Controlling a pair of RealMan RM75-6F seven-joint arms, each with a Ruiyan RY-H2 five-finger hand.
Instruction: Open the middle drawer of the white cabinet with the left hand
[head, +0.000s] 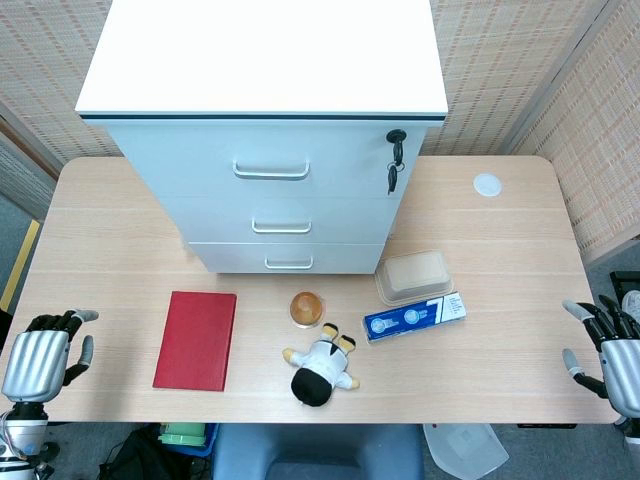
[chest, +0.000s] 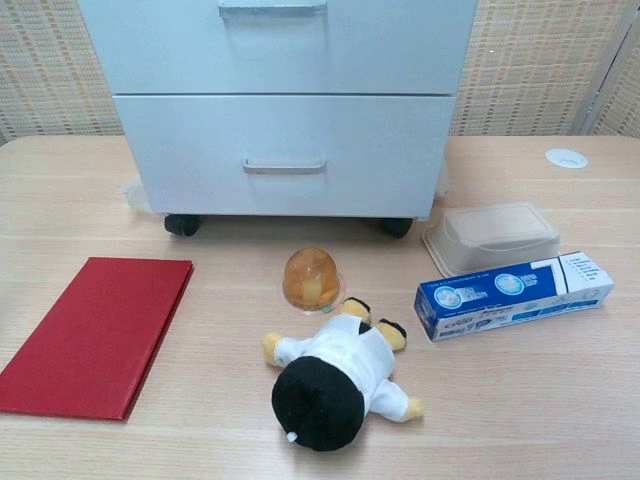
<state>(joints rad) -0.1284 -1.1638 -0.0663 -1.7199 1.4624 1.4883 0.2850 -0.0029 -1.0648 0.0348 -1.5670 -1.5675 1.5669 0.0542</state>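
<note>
Your target, the middle drawer (head: 281, 222) of the white cabinet (head: 262, 130), sits flush with the drawers above and below it, its handle (head: 281, 229) untouched, so nothing of the task is done yet. The cabinet stands at the back centre of the surface (head: 500, 240), drawer fronts facing you, with a key (head: 395, 160) hanging in the lock at the top right of its front.

Your left robot hand (head: 45, 350) rests at the near left edge of the surface, well apart from the cabinet, fingers loosely curled and holding nothing. Your right robot hand (head: 610, 355) waits at the near right edge, fingers spread, also holding nothing (it has no part in this job). Neither shows in the chest view.

Everything is left: the reach to the handle, the grip and the pull.

Between the left robot hand and the cabinet lies a red book (head: 196, 340). Farther right, in front of the cabinet, are an orange jelly cup (head: 307, 307), a plush doll (head: 322, 366), a blue box (head: 415, 317) and a beige lidded container (head: 412, 277); I judge these clear of a direct reach from the left.
</note>
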